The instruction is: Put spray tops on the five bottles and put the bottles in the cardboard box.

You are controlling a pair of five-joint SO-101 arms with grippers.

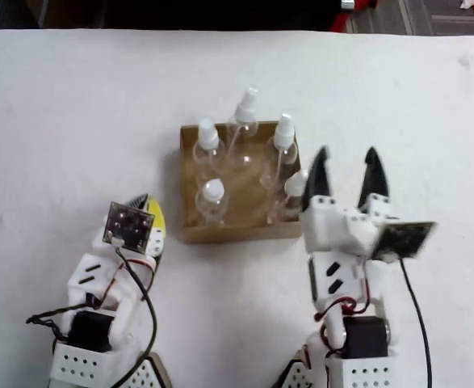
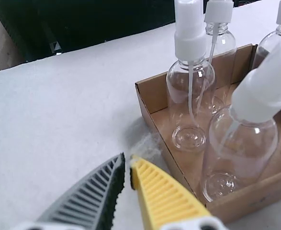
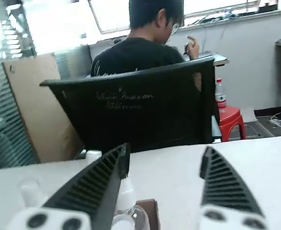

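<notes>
Upright inside shallow brown cardboard box [image 1: 237,234], centre frame: five clear plastic bottles [image 1: 212,208] wearing white spray tops [image 1: 212,190]. Lower left, left gripper [image 2: 127,165] clenched, empty. Lower right, right gripper [image 1: 346,166] splayed apart beside box.

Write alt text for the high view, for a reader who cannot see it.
Five clear plastic bottles with white spray tops stand inside a shallow brown cardboard box on a white table. The right tool, black and open, sits just beside the box's right side; the left tool, shut, sits near its front left corner.
</notes>
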